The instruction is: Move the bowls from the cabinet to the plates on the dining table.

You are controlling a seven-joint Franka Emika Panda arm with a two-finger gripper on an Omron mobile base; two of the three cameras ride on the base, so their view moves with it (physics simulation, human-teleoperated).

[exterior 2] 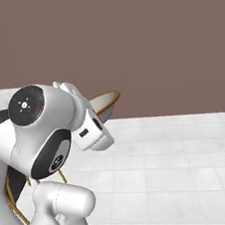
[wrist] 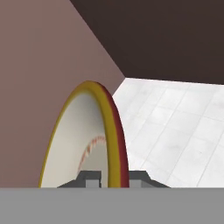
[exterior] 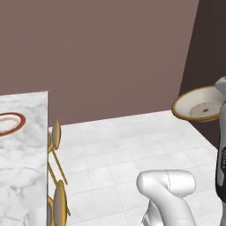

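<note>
My gripper (wrist: 114,178) is shut on the rim of a wide, shallow cream bowl (wrist: 78,140) with a tan-brown rim, which stands on edge between the two fingertips. From the left base, the bowl (exterior: 201,106) hangs in the air at the right, tilted, high over the floor. In the right base view the bowl (exterior 2: 108,101) peeks out behind the white hand. A plate (exterior: 9,123) with a red-orange rim lies at the left on the marble dining table (exterior: 26,176), far from the bowl. The cabinet is out of view.
Two round stools (exterior: 56,137) on thin gold legs stand along the table's right edge, one nearer (exterior: 59,203). Pale tiled floor (exterior: 123,145) stretches between the table and the arm. A brown wall (exterior: 110,53) closes the back, with a darker wall (exterior: 212,44) at the right.
</note>
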